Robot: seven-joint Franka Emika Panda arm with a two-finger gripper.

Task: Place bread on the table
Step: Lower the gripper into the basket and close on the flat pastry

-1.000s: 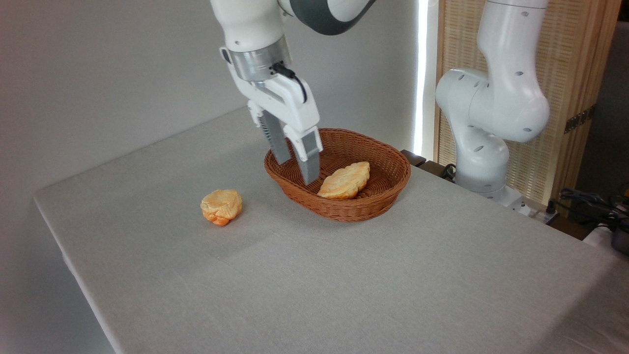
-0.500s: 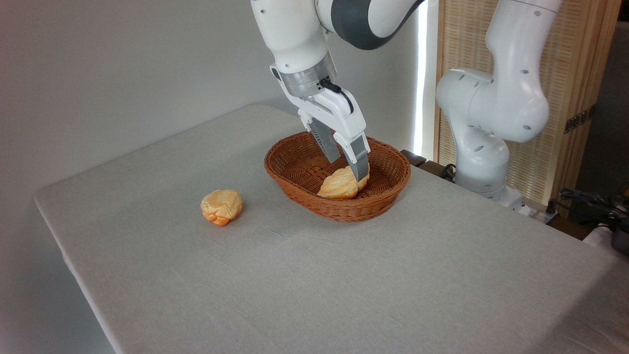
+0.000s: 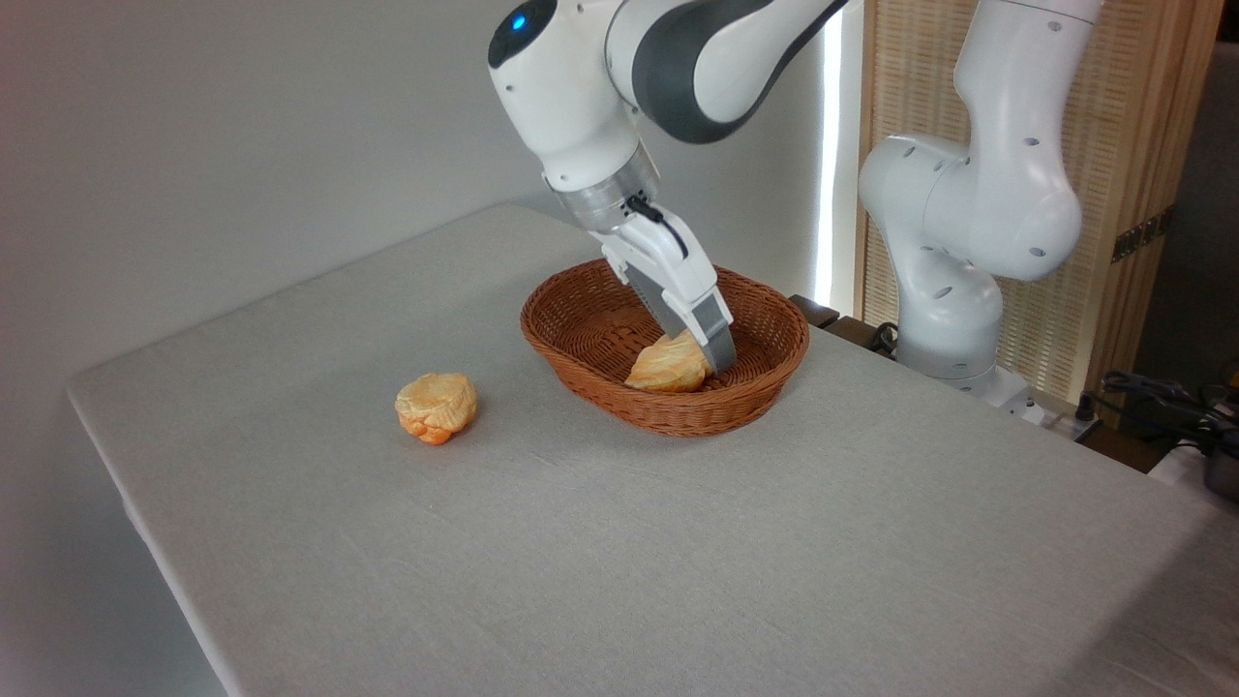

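The golden-yellow, leaf-shaped pastry with its ridged, braided top (image 3: 666, 365) is lying inside the brown wicker basket, toward the basket's right half, its pointed end aiming down and left at the near rim. Only its left portion is showing (my own tool is covering the rest). The large rectangular table draped in plain light grey cloth (image 3: 619, 542) is stretching out flat beneath everything, its near corner running off the bottom edge and its left edge slanting away toward the wall.
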